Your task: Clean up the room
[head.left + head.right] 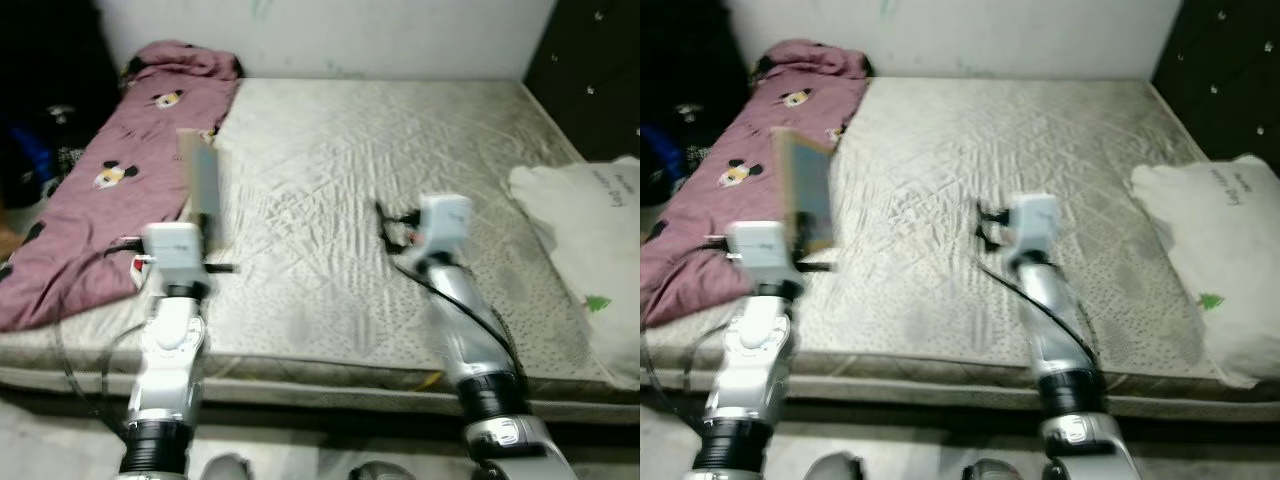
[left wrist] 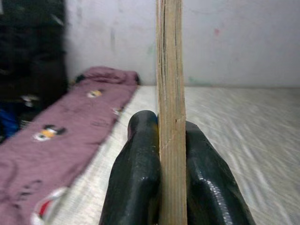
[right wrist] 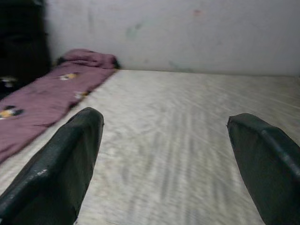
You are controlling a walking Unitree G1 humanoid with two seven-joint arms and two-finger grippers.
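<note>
Surface: bare quilted mattress, pink blanket upper left.
Left gripper: clamped on upright wooden board, lower left, likely carried for tidying.
Right gripper: spread wide, empty, centre frame.

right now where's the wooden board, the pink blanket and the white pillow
wooden board (image 2: 169,93), left wrist view, on its thin edge above the fingers
pink blanket (image 1: 130,170), left eye view, on its middle stretch
white pillow (image 1: 600,240), left eye view, on its top face
</note>
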